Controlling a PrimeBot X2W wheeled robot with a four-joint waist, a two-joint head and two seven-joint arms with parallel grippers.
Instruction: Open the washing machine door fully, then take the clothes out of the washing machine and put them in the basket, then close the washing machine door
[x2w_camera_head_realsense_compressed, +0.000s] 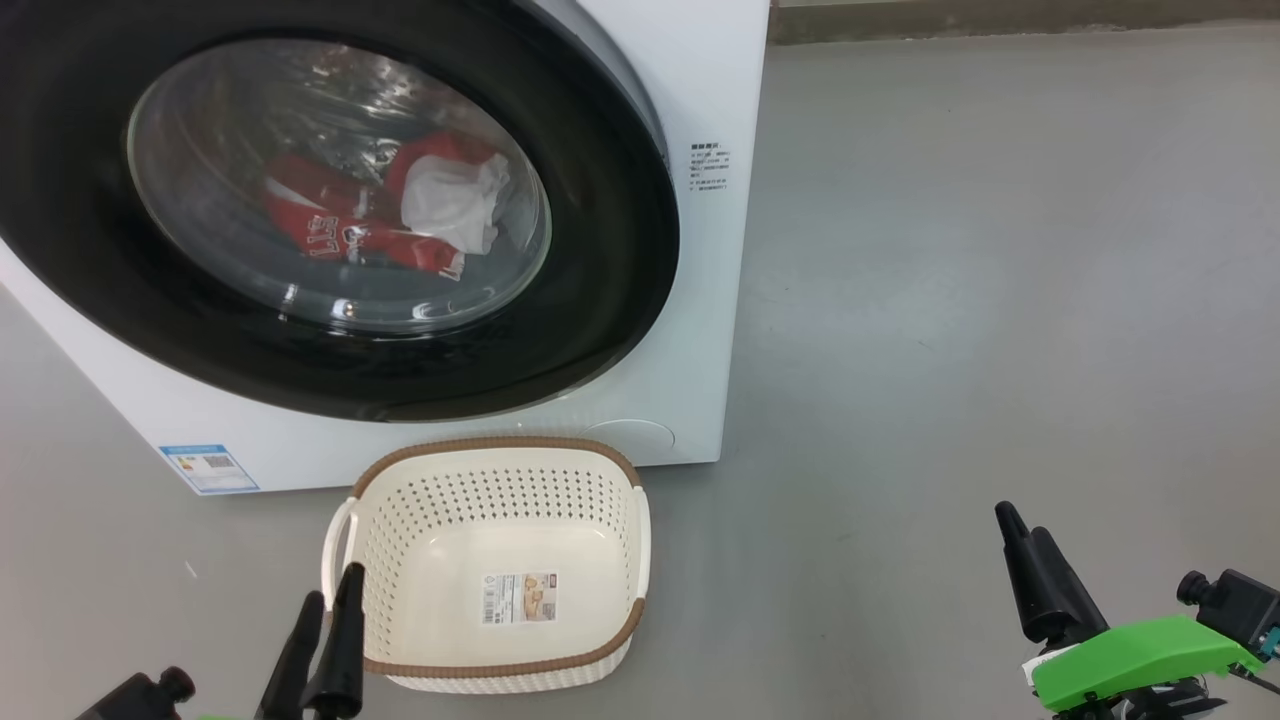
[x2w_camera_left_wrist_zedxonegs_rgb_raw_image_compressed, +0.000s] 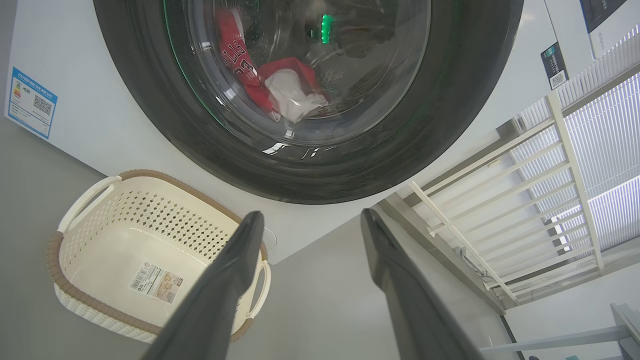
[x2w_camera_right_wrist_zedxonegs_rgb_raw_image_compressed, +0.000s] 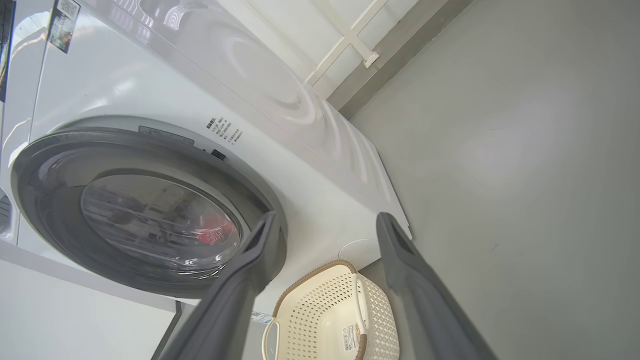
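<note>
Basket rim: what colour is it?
The rim is brown, woven-looking, on a cream basket; the head view shows it best.

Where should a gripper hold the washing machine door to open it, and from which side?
Likely the right edge of the washing machine door, coming from the right with the right gripper: there its thick black rim stands proud of the washing machine. I see no handle.
</note>
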